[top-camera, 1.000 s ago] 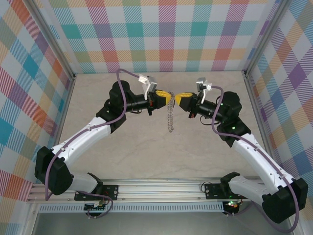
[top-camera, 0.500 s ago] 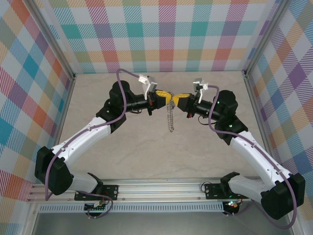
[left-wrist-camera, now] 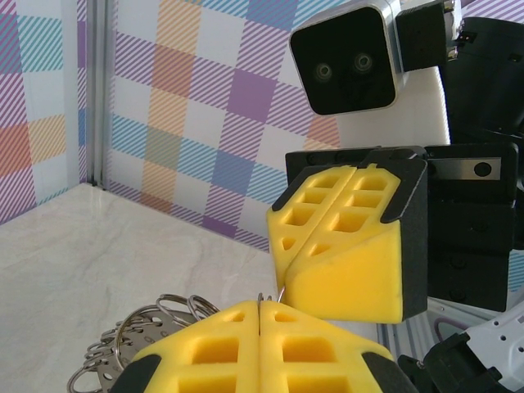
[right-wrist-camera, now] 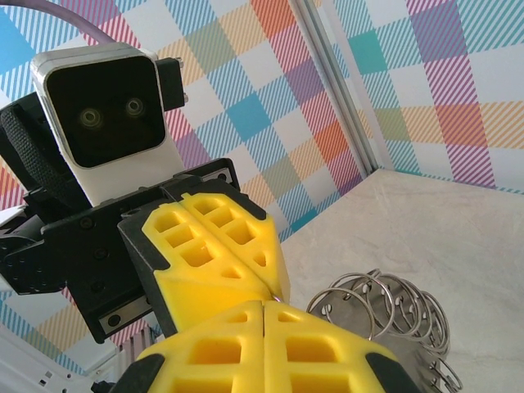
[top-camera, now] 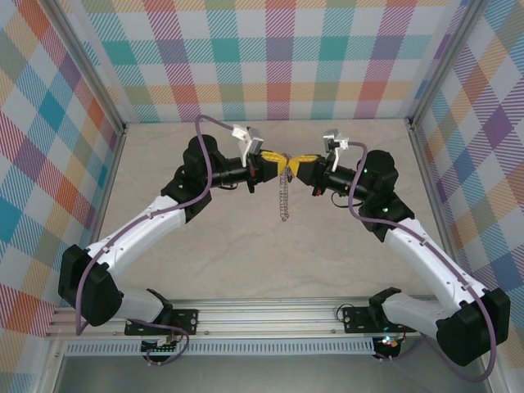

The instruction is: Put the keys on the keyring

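**Fingers (left-wrist-camera: pixel 205 348) shut tip to tip as keyring (top-camera: pixel 283 196) hangs between two arms**

The yellow foam fingers of the left gripper (top-camera: pixel 281 165) are pressed flat together. In the left wrist view a thin silver wire stands out of their seam, which suggests the pinch is on the keyring's own wire. The hold looks chosen to lift the ring clear of the marble-look table (top-camera: pixel 205 262) and present it at a height the other arm can reach.

From that meeting point the keyring dangles straight down, seen from above as a bumpy silver strand. From the wrist cameras it reads as a bunch of overlapping wire loops (left-wrist-camera: pixel 135 344) hanging just below and behind the pads.

The right gripper (top-camera: pixel 296 164) also has its fingers closed pad against pad. Its tip touches, or all but touches, the left one's just where the wire emerges. What it pinches, if anything, is too small to tell. A key held there would explain the nose-to-nose pose, blade aimed at the ring.

On this evidence the threading is in hand, not finished. Whether any key already rides the loops cannot be told.
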